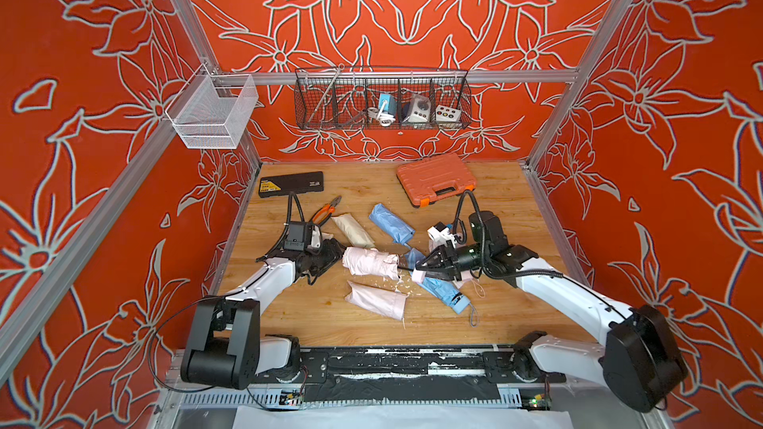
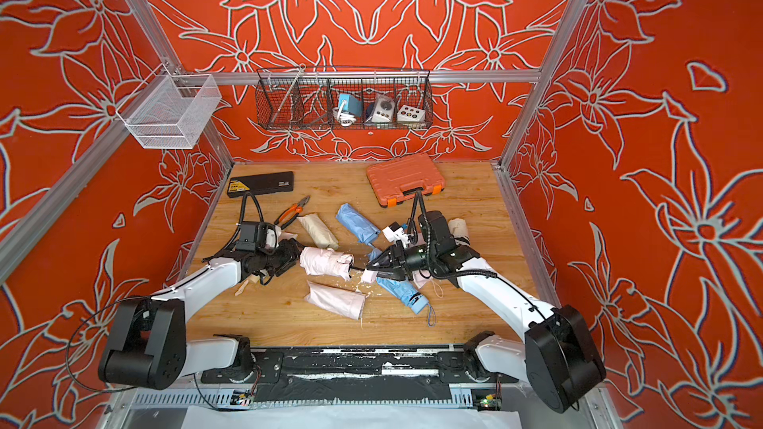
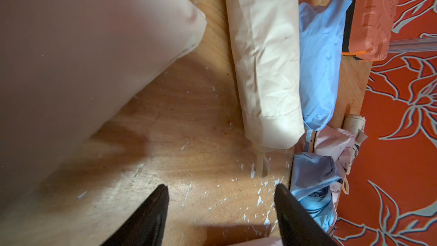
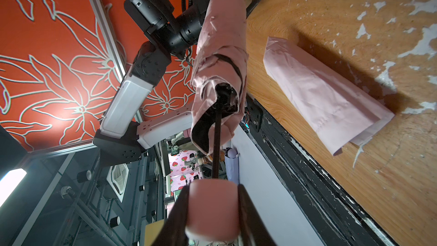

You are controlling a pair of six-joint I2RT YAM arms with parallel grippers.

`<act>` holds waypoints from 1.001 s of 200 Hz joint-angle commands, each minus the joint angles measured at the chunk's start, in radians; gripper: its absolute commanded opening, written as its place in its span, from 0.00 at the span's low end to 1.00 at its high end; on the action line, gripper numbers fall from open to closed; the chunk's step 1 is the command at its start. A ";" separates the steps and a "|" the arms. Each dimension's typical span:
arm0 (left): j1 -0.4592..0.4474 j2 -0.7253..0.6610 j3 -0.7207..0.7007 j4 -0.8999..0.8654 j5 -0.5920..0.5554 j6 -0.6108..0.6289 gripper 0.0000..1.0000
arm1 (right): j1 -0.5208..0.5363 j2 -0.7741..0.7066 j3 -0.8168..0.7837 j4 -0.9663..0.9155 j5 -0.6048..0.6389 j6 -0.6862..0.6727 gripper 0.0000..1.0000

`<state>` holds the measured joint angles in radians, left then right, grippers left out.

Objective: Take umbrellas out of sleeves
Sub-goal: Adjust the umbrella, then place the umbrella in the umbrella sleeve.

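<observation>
A pale pink umbrella [image 1: 369, 262] [image 4: 220, 55] hangs just above the table between both grippers. My right gripper [image 1: 419, 270] [image 4: 214, 186] is shut on its pink handle [image 4: 212, 209], and the black shaft [image 4: 217, 138] is drawn out. My left gripper [image 1: 340, 255] [image 3: 221, 185] is open and empty beside the fabric end. A flat pink sleeve [image 1: 375, 301] [image 4: 326, 91] lies in front. Behind lie a cream umbrella [image 1: 353, 231] [image 3: 264, 55] and a blue umbrella [image 1: 390, 222], each in its sleeve. Another blue umbrella [image 1: 444, 290] lies under my right gripper.
Orange-handled pliers [image 1: 326, 210] lie behind my left wrist. An orange case [image 1: 435, 177] and a black case [image 1: 291, 183] sit at the back of the table. A cream roll [image 2: 458, 226] lies behind my right arm. Blurred pale fabric [image 3: 82, 55] lies close to the left wrist lens.
</observation>
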<state>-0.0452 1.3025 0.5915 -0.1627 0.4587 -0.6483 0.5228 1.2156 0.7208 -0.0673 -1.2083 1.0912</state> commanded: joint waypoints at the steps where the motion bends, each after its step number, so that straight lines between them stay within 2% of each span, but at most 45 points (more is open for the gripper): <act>1: -0.014 -0.016 -0.001 0.017 0.032 -0.004 0.69 | 0.014 0.011 0.041 0.098 -0.036 0.002 0.08; 77: -0.119 -0.039 -0.010 0.014 0.017 0.003 0.66 | 0.046 0.124 0.080 0.126 -0.019 -0.016 0.08; 138: -0.128 -0.063 -0.056 -0.007 0.000 0.046 0.66 | 0.065 0.253 0.016 0.170 -0.023 -0.066 0.08; 178: -0.128 -0.088 -0.095 -0.046 -0.045 0.086 0.66 | 0.090 0.340 -0.031 0.123 -0.015 -0.163 0.08; 200: -0.130 -0.054 -0.089 -0.043 -0.059 0.084 0.66 | 0.107 0.413 -0.043 0.091 0.007 -0.237 0.09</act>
<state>-0.1707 1.2350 0.5011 -0.1932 0.4088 -0.5941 0.6102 1.5742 0.6952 0.0345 -1.2030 0.9607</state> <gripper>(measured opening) 0.660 0.293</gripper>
